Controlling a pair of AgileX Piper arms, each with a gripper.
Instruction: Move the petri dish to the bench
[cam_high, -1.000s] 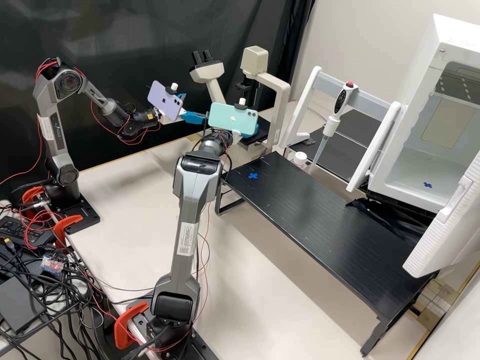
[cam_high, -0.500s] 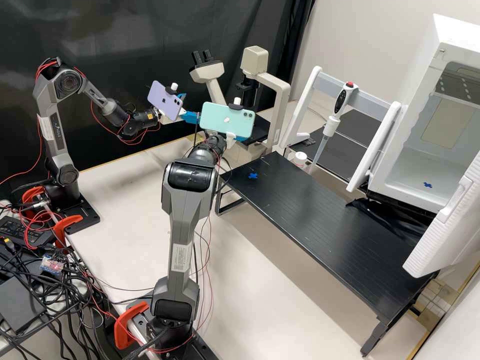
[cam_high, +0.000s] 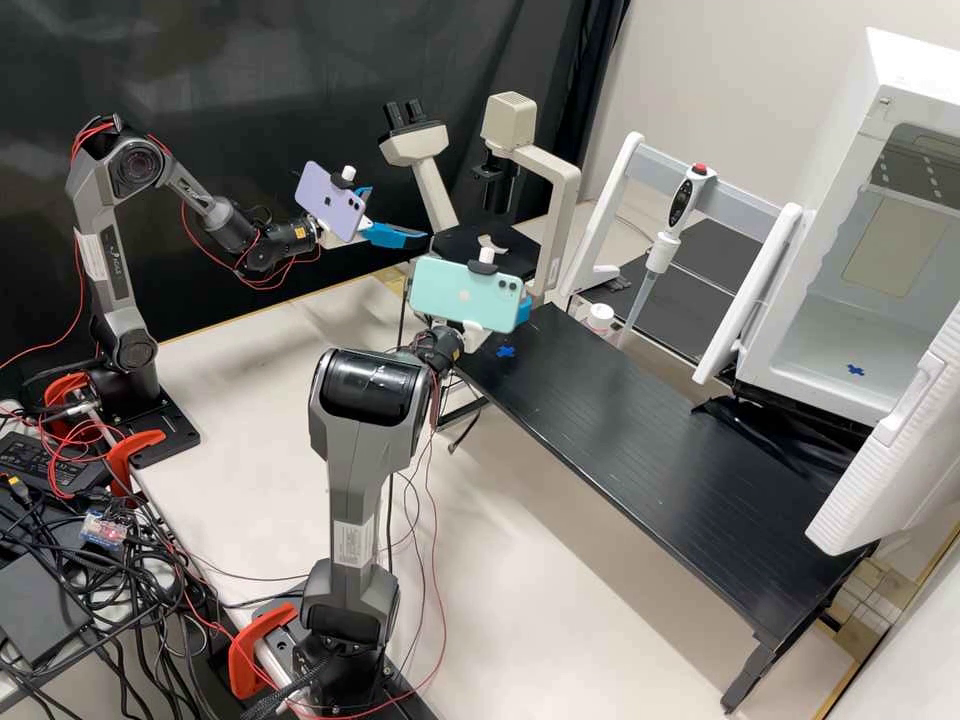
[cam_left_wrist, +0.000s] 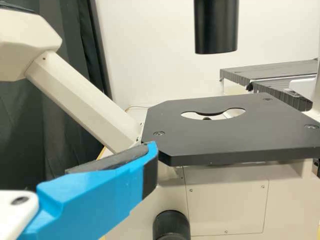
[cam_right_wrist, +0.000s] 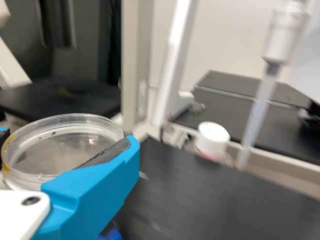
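Just right of centre in the high view, the right gripper (cam_high: 523, 312), white with bright blue fingers, is near the left end of the long black slatted desk (cam_high: 640, 430). The right wrist view shows its jaws narrowed on the clear round petri dish (cam_right_wrist: 50, 152), which sits roughly level between the two fingers and appears to be held above the desk; how much room lies beneath it cannot be told.

Toward the upper left of the high view, the left gripper (cam_high: 397, 214) has its jaws wide, with nothing between them, beside the cream microscope (cam_high: 437, 195) and its black stage (cam_left_wrist: 230, 135).

The step in hand looks to be carrying the dish to its place, with the setting-down yet to be done. The blue tape cross (cam_high: 506, 352) at the desk's left end seems the likely target. The next move calls for centring the dish over that mark, keeping it flat and lowering it until its base rests fully, and only then parting the jaws gently, so that the dish neither tips nor drops.
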